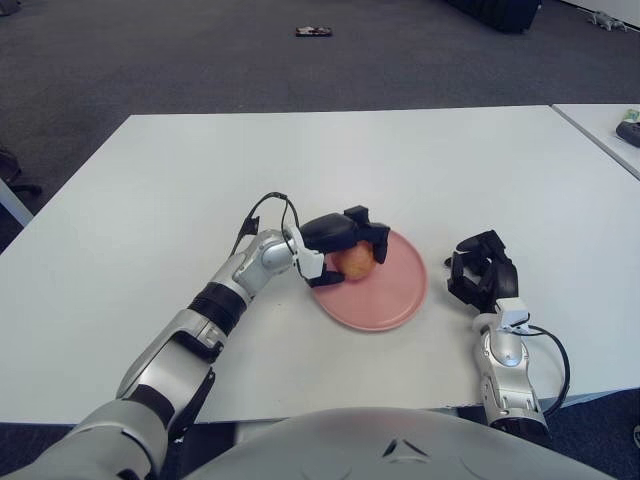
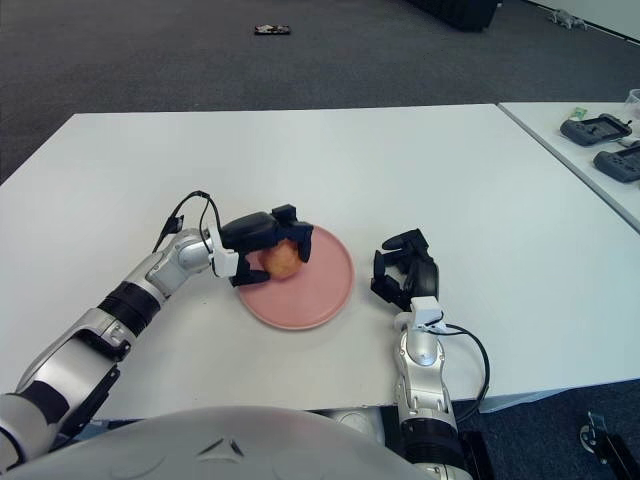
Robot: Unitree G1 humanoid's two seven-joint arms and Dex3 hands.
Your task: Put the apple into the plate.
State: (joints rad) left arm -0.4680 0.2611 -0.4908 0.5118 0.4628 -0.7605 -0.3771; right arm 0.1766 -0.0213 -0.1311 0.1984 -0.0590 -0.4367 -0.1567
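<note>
A reddish-yellow apple (image 1: 354, 262) sits low over the left part of the pink plate (image 1: 392, 290), at its surface. My left hand (image 1: 342, 240) is shut on the apple, black fingers curled over its top and sides. The plate lies on the white table (image 1: 150, 200) near the front middle. My right hand (image 1: 482, 270) shows to the right of the plate, fingers curled and holding nothing.
A second table at the right edge carries dark devices (image 2: 597, 128). A small dark object (image 1: 312, 31) lies on the grey carpet beyond the table. A black cable (image 1: 262, 208) loops off my left wrist.
</note>
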